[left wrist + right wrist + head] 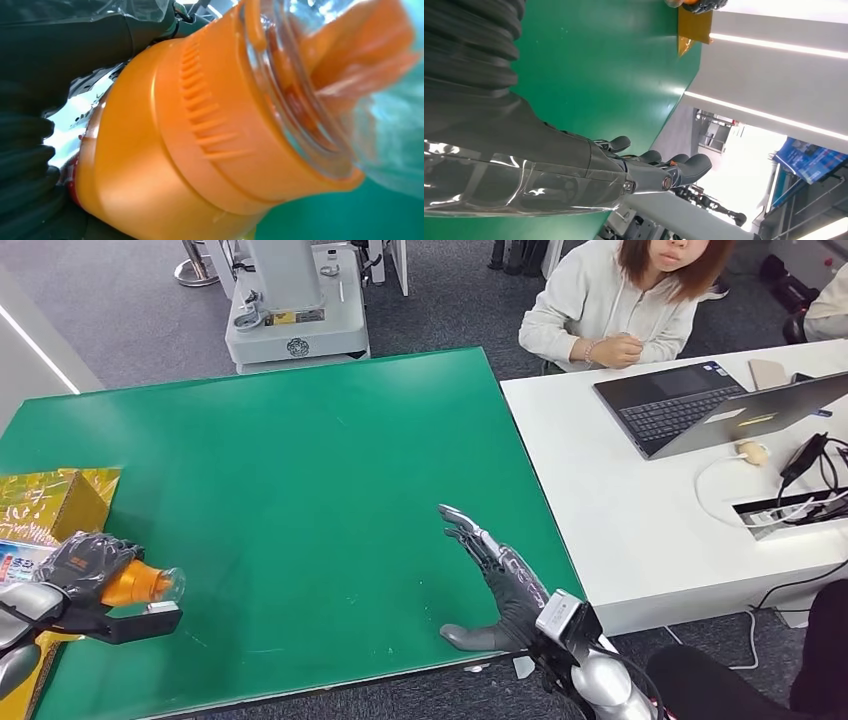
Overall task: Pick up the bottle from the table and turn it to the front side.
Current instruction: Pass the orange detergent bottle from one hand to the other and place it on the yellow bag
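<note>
The bottle (140,583) has an orange upper body, a ribbed orange collar and a clear transparent cap (170,583) over the spout. In the left wrist view the bottle (165,150) lies close to the lens: the collar ribs run in a short row, the clear cap (320,90) shows an orange insert inside, and a strip of red label edge is visible near the fingers. The bottle is held on its side above the left edge of the green table (320,480), cap end pointing toward the table centre.

The left hand (85,565) grips the bottle body, dark fingers clamped around it. A gold box (50,502) lies just beside the hand at the table's left edge.

The right hand (495,580) is over the table's near right part, well apart from the bottle, fingers extended and spread, holding nothing. In the right wrist view the fingers (689,167) extend past the table edge.

A white desk (620,500) adjoins the table; on it stands an open laptop (700,405). A person (620,300) sits behind the desk.
</note>
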